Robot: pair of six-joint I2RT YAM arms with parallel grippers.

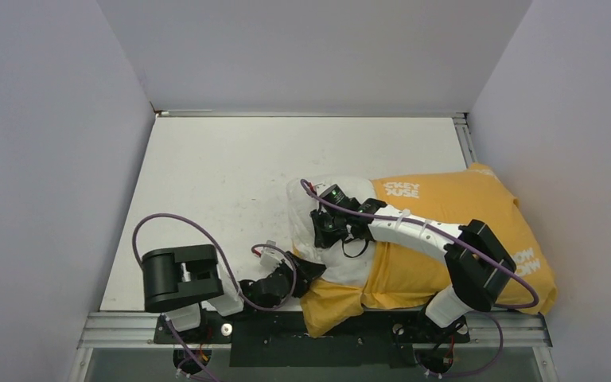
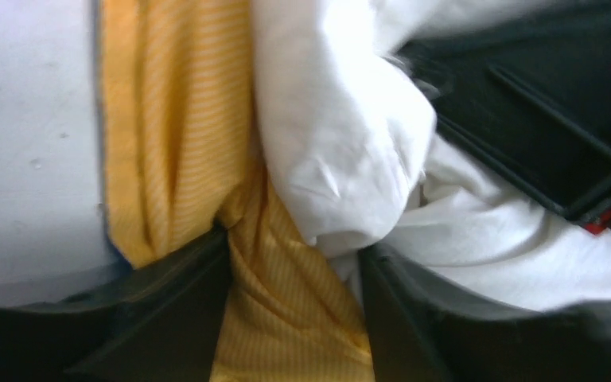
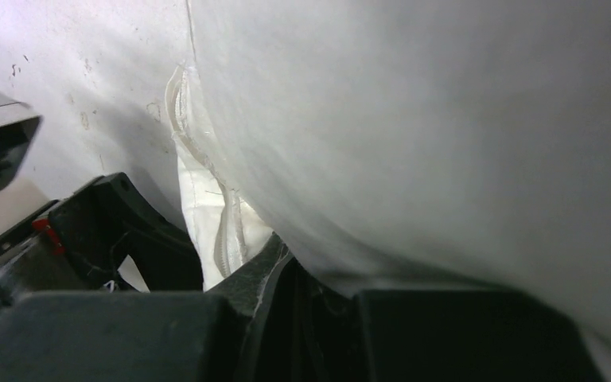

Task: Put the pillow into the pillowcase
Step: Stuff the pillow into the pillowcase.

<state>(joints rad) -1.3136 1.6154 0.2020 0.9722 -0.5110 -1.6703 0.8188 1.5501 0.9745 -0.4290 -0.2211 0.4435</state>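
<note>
Pillow partly inside pillowcase, right gripper pinching pillow seam, left gripper spread beside pillow, pillowcase cloth lying in its gap.

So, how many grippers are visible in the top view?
2. The left gripper is at the pillowcase opening, near the front; the right gripper grips the pillow farther back. None seems hidden.

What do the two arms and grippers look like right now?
The left arm and right arm have white links and bulky black joint blocks. A purple cable loops along each, bound with white ties on the right. The left gripper and right gripper are black.
</note>
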